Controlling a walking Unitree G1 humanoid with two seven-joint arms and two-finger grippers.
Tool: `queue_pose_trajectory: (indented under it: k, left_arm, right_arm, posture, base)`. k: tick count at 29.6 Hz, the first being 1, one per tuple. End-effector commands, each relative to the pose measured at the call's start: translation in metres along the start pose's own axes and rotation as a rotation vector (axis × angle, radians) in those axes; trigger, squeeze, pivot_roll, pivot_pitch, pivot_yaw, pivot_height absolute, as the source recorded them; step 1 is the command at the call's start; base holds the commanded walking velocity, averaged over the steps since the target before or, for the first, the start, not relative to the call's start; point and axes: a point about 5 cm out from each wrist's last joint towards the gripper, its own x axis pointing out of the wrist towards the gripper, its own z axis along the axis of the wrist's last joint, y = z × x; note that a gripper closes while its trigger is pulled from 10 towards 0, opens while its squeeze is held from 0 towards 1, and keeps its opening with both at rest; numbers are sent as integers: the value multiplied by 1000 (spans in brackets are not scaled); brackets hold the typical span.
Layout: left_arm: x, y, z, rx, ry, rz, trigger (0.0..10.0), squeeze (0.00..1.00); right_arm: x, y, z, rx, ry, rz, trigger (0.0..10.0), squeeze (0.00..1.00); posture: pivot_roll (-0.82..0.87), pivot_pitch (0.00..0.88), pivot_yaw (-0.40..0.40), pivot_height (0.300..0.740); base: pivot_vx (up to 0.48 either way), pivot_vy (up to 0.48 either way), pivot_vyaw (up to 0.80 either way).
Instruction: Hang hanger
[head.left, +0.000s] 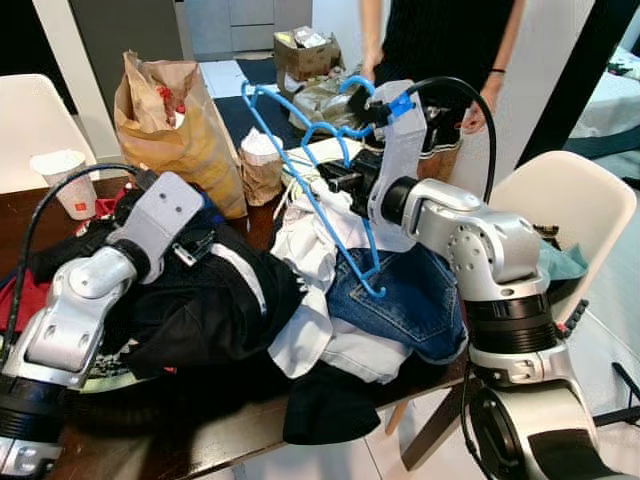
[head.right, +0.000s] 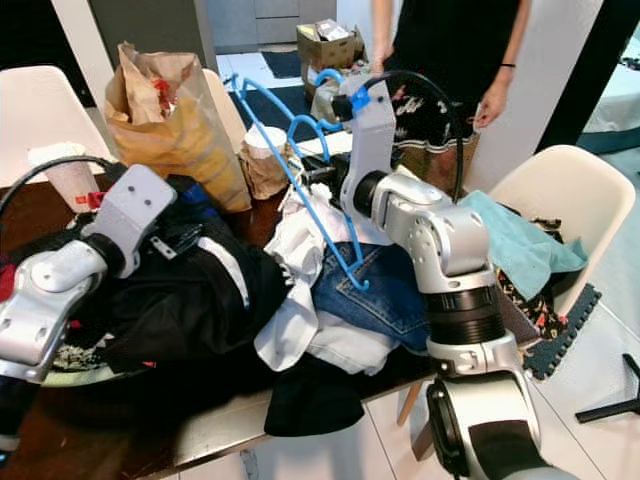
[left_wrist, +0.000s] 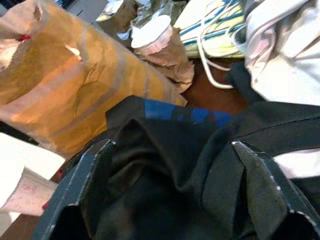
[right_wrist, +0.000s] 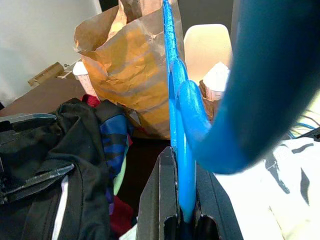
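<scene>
The blue hanger (head.left: 320, 180) stands tilted above the heap of clothes (head.left: 300, 300), its long axis running from the lower tip near the jeans (head.left: 410, 300) up and away toward the paper bag (head.left: 175, 130), and the right gripper (right_wrist: 182, 210) is clamped on its bar from the right, so the right arm is the one placed to carry it. The left gripper (left_wrist: 175, 170) rests spread wide on a black garment (left_wrist: 165, 190), grasping nothing. All this sits on a dark wooden table (head.left: 220, 435) with white chairs (head.left: 560, 200) around and a person (head.left: 450, 40) standing beyond; no rail for hanging is visible.
</scene>
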Motion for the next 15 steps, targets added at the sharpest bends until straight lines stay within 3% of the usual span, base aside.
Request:
queue_pose_trajectory:
  k: [1, 15]
  left_arm:
    - [-3, 7, -5, 27, 23, 23, 0, 0]
    - [1, 16, 2, 42, -18, 94, 0, 0]
  right_arm:
    - [-2, 2, 6, 1, -21, 4, 10000, 0]
    - [-4, -1, 9, 5, -40, -14, 10000, 0]
  posture:
    - [-58, 54, -15, 736]
    - [-65, 51, -9, 736]
  base:
    - [0, 0, 0]
    - [0, 0, 0]
